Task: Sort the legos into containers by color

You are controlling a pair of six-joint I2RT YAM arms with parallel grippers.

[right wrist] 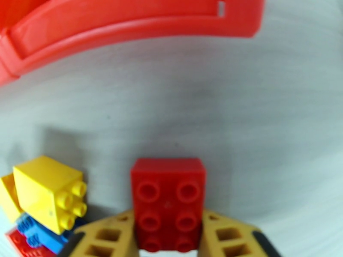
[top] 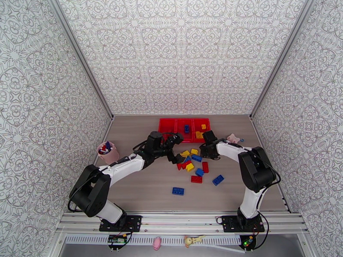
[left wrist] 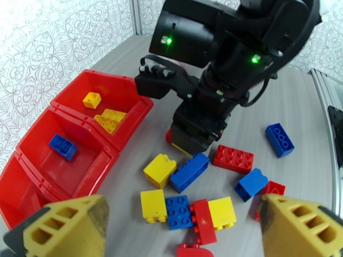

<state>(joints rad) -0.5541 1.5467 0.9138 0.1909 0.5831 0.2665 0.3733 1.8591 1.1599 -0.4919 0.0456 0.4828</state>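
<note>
The three joined red containers stand at the back of the table. The right bin holds two yellow legos, the middle bin a blue one. Several red, blue and yellow legos lie loose in front, among them a blue brick and a red brick. My right gripper is shut on a red brick just above the table, near the bins' front rim. My left gripper hangs open over the pile, its yellow fingers wide apart and holding nothing.
A round pink cup stands at the left. A small pink plush lies right of the bins. The two grippers are close together over the pile. Patterned walls close in three sides.
</note>
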